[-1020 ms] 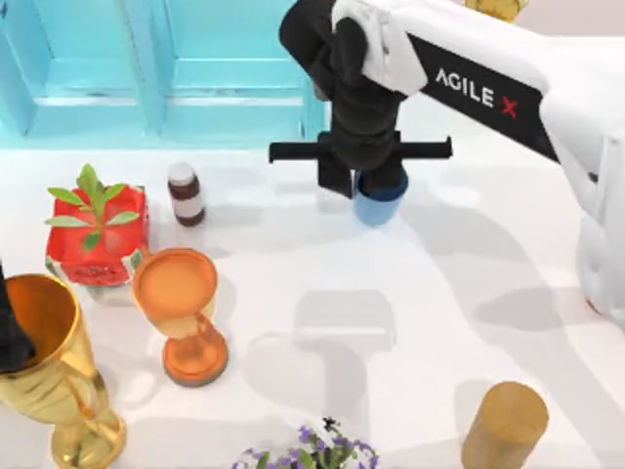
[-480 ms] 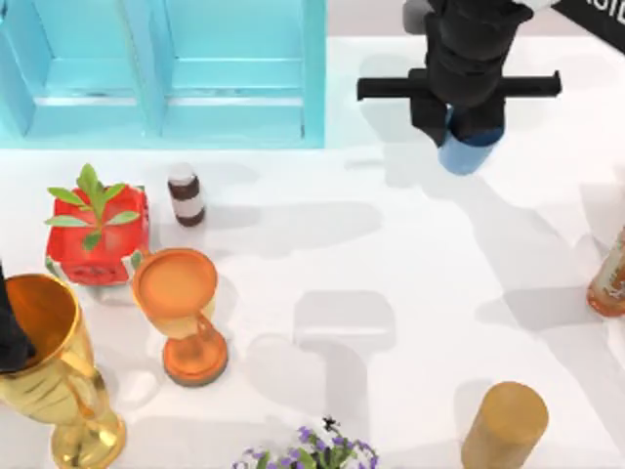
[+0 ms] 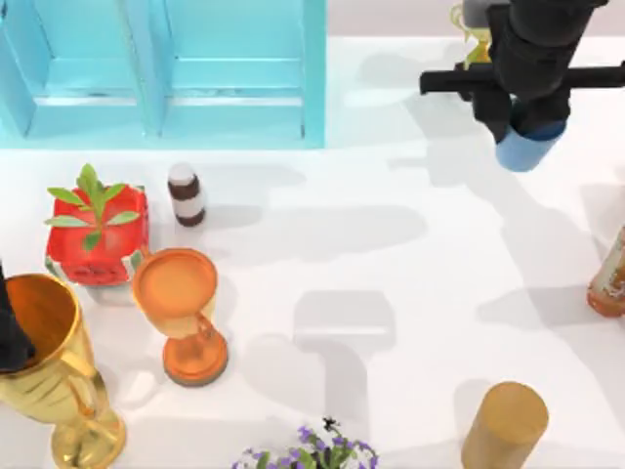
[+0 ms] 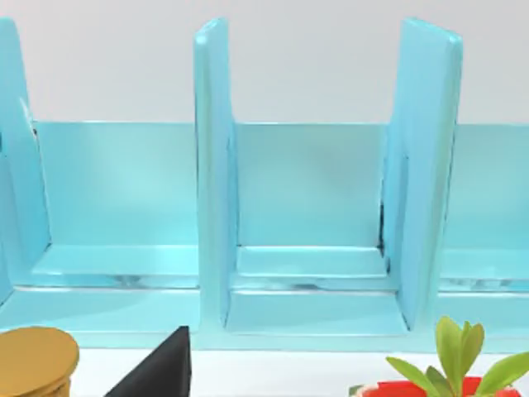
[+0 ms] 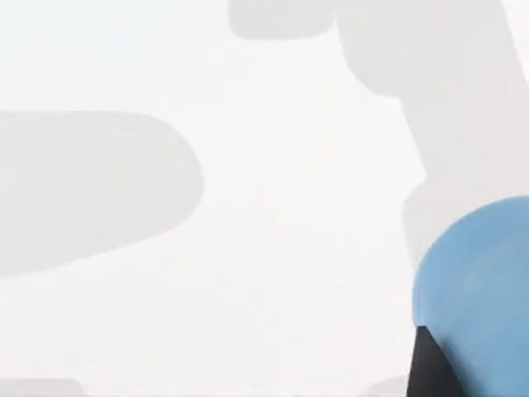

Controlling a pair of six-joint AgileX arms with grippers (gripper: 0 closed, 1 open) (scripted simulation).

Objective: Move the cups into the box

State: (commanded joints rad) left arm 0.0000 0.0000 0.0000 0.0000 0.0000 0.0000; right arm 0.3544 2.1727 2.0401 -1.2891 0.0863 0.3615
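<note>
Top view: gold goblet (image 3: 44, 376) at the worktop's near left corner, left gripper (image 3: 12, 337) beside it, finger state cannot be told. No writing readable. Far right edge: right gripper (image 3: 527, 117) clamped on the blue cup (image 3: 527, 149), held above the worktop, right of the box (image 3: 161, 73).

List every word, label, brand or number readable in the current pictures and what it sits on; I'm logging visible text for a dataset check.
No text can be read in full.
Orange bottle at the top view's right edge: its label bears marks too blurred and cut off to read.
Small brown bottle: pale cap, no legible label.
Right gripper, holding the blue cup: no lettering visible on it.
Light-blue box: plain.
</note>
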